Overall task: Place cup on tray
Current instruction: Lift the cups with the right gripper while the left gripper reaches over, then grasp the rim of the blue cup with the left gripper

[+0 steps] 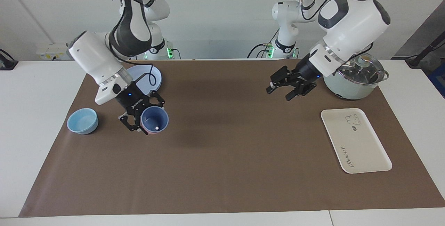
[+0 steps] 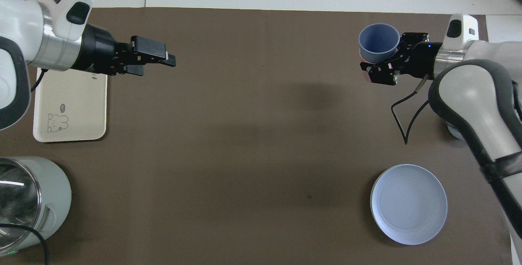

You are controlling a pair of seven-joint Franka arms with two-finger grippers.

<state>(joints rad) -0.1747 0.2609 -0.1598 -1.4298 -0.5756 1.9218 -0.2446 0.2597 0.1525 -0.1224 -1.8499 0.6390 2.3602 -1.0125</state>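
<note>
1. I see a light-blue bowl (image 1: 82, 120) beside my right pincer (image 1: 152, 120), toward that arm's end of the table
2. Round blue plates (image 2: 408, 204) lie near the same pincer
3. A pale-green lidded pot (image 1: 354, 84) stands near my left pincer (image 1: 279, 93)
4. A brown mat (image 1: 226, 156) lies under both pincers

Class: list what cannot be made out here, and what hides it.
Pink cup: both views, mostly hidden by the cup and right end effector.
Bowl: overhead view, nearly covered by the right arm.
Tray: overhead view, one end under the left arm.
Pot: overhead view, cut by the edge.
</note>
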